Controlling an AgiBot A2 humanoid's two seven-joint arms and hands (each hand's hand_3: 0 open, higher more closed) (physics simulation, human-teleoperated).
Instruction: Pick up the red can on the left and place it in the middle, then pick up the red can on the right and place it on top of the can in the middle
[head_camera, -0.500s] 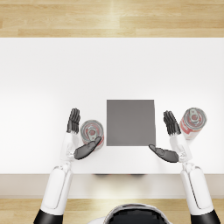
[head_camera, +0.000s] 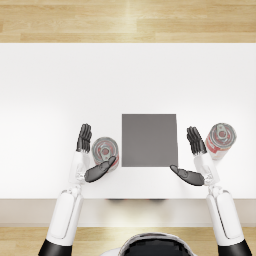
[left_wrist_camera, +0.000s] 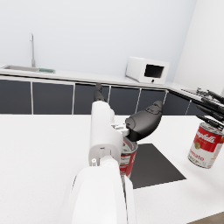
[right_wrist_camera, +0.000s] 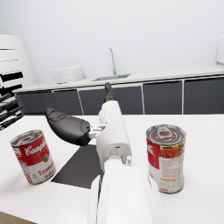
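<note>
The left red can (head_camera: 105, 150) stands upright just left of the dark grey mat (head_camera: 150, 140). My left hand (head_camera: 90, 157) is open around it, fingers on its outer side and thumb over its near rim, without a closed grip. In the left wrist view the forearm hides most of this can (left_wrist_camera: 129, 158) below the left hand (left_wrist_camera: 143, 122). The right red can (head_camera: 220, 138) stands right of the mat. Between mat and can, my right hand (head_camera: 197, 160) is open, its back toward the can. The right wrist view shows the right hand (right_wrist_camera: 70, 127) beside that can (right_wrist_camera: 165, 157).
The white table (head_camera: 125, 80) stretches far behind the mat, and its front edge lies close below both hands. The right can (left_wrist_camera: 206, 144) and the left can (right_wrist_camera: 33, 155) each appear in the opposite wrist view. A kitchen counter with a sink and a microwave (left_wrist_camera: 146, 70) lines the back wall.
</note>
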